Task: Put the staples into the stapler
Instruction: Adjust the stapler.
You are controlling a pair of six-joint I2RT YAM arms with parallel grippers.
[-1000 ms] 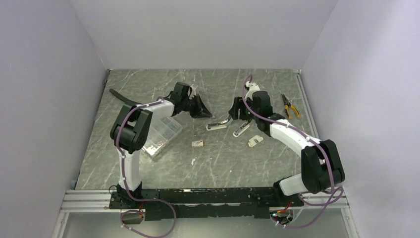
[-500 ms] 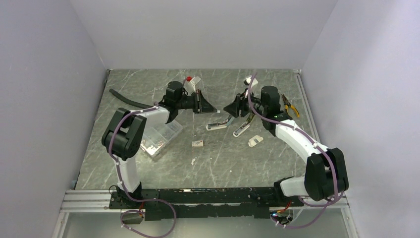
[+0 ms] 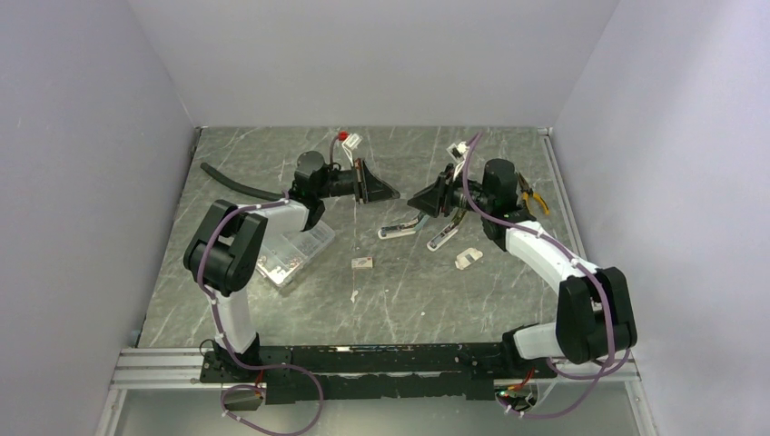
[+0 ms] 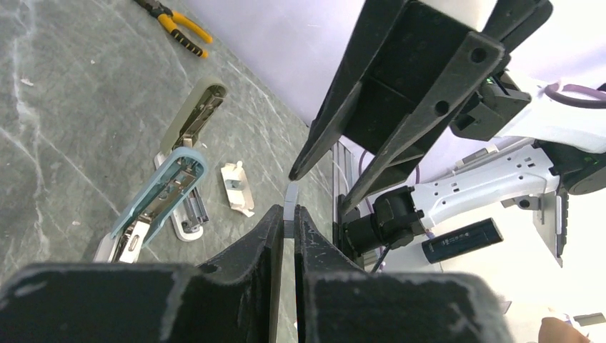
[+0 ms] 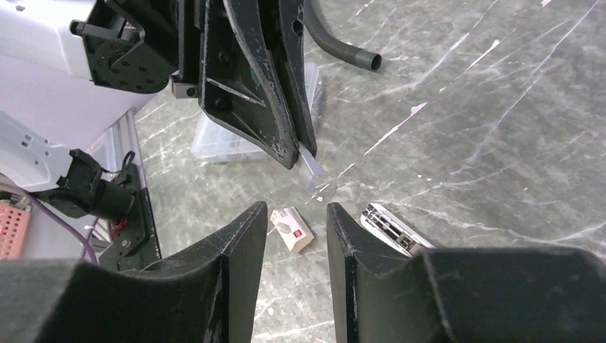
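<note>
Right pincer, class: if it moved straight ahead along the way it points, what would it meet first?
Probably the thin grey staple strip pinched in the left pincer, which faces the open right pincer tip to tip; depth is unclear.

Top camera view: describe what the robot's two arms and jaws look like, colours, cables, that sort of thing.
The left arm and right arm both pair smooth white link shells with chunky black joint housings. A mauve cable runs along each, held by white clips. The jaws are matte black wedges tapering to narrow tips. Black bases sit on a silver rail.
</note>
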